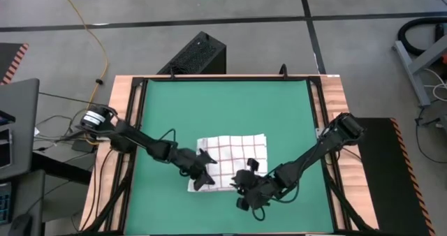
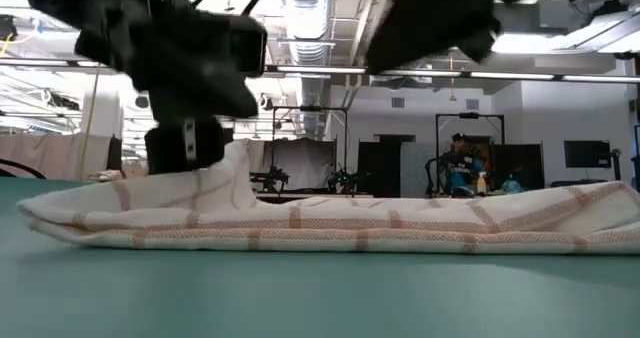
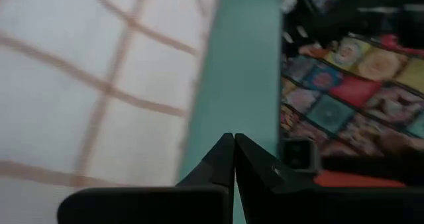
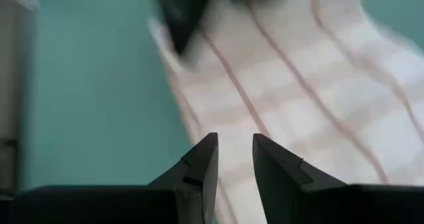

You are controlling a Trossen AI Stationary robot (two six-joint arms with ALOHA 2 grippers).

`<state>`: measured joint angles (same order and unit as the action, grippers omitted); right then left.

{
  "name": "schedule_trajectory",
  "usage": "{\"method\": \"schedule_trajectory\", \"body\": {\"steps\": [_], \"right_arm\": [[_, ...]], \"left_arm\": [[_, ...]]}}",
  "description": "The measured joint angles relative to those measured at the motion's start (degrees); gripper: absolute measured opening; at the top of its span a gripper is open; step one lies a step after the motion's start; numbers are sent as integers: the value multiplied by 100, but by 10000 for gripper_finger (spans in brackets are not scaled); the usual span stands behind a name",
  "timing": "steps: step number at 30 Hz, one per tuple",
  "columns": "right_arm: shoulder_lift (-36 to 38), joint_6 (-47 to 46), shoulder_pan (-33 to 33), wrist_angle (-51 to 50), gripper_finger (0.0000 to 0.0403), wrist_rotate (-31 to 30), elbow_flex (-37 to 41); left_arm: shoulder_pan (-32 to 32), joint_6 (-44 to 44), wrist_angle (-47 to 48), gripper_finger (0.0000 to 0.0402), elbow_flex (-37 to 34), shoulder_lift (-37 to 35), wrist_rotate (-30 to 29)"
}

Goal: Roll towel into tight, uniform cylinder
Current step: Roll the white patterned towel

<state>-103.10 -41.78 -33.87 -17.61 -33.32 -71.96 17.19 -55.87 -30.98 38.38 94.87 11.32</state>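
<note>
The towel (image 1: 234, 159), white with a red-brown grid, lies folded flat on the green mat (image 1: 223, 110), toward the table's near edge. In the low view the towel (image 2: 330, 223) is a low stack of layers with one bit raised at its left (image 2: 236, 160). My left gripper (image 1: 204, 174) is shut at the towel's near left corner; in its wrist view the tips (image 3: 234, 139) are over bare mat beside the towel's edge (image 3: 192, 98). My right gripper (image 1: 243, 179) is open above the towel's near edge (image 4: 199, 118), with nothing between its fingers. My left gripper stands with shut fingers (image 2: 185, 143) right at the towel's left edge, beside the raised bit of cloth. I cannot tell whether the fingers touch the towel; nothing is pinched between them.
A wooden frame with black rails (image 1: 136, 124) runs around the mat. The mat's far half (image 1: 223, 100) is bare. A black box (image 1: 199, 54) stands beyond the far edge, and cables and a laptop (image 1: 17, 124) lie left of the table.
</note>
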Motion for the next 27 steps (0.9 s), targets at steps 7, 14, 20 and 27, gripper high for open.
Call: {"method": "schedule_trajectory", "body": {"steps": [7, 14, 20, 27], "right_arm": [[-501, -1121, -8, -645, 102, 234, 2], [-1066, -2374, -74, -940, 97, 724, -6], [-984, -3072, 99, -2420, 97, 821, -11], [-863, -1847, 791, -3855, 97, 337, 26]], "left_arm": [[43, 239, 1169, 0, 323, -816, 31], [70, 560, 2650, 0, 312, -1669, -664], [147, 666, 3977, 0, 322, -1788, -1163], [227, 941, 4139, 0, 318, -1788, -1443]]}}
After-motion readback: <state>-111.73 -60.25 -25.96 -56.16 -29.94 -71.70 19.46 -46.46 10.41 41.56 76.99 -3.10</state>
